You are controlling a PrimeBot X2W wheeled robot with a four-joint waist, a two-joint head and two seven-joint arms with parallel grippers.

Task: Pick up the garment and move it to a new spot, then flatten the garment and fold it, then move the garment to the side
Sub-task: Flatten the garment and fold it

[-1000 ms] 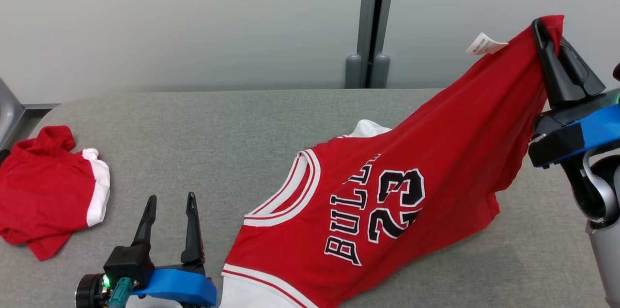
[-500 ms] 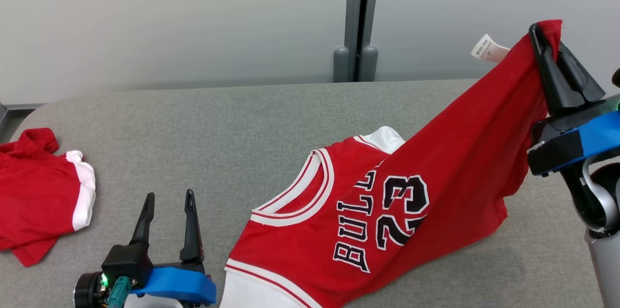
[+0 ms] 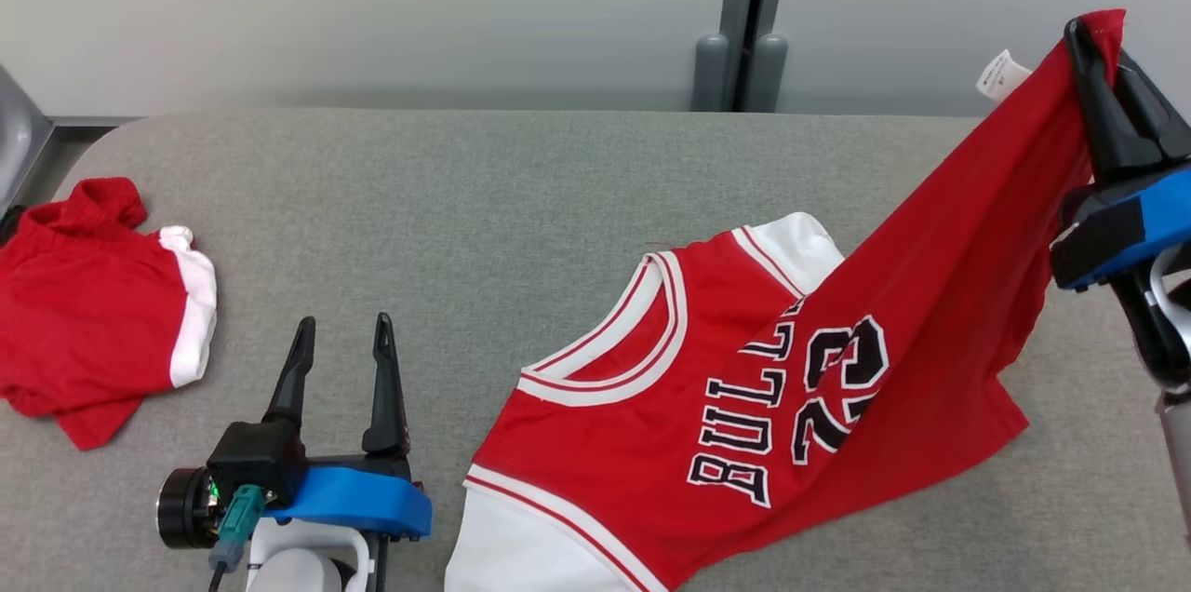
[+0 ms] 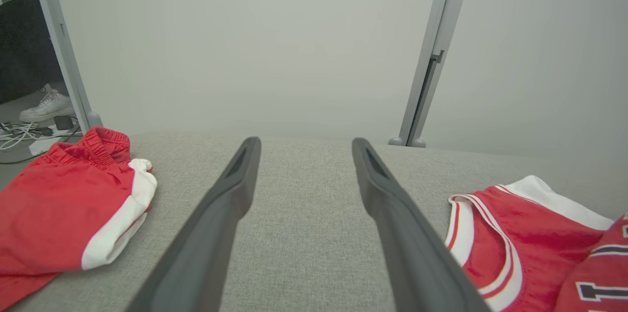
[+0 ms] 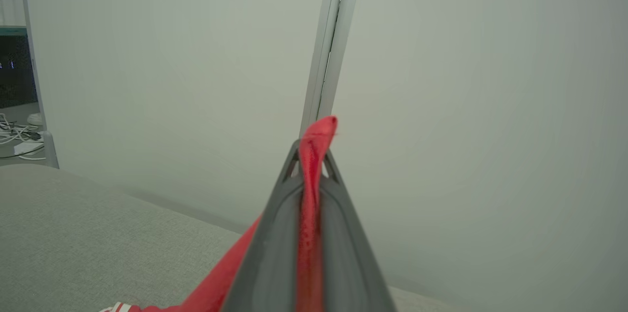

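Right end effector (image 3: 1098, 41) clamped on jersey (image 3: 744, 406) corner, part-lifted off counter (image 3: 465, 201); left end effector (image 3: 343, 322) wide, empty. Relocation judged underway; flattening, folding pending.

Head camera looked down and forward over the grey table (image 3: 465, 201), wide enough to catch the left gripper (image 3: 343, 324) and the raised right gripper (image 3: 1098, 38). Left wrist camera sat low, close to the tabletop, peering between its own fingers (image 4: 221, 214) toward the wall (image 4: 245, 47). Right wrist camera rode higher, sighting along its closed jaws at that same wall. All three shared the jersey (image 3: 744, 387). Head and left wrist views shared the shorts (image 3: 84, 322), left of the left gripper.
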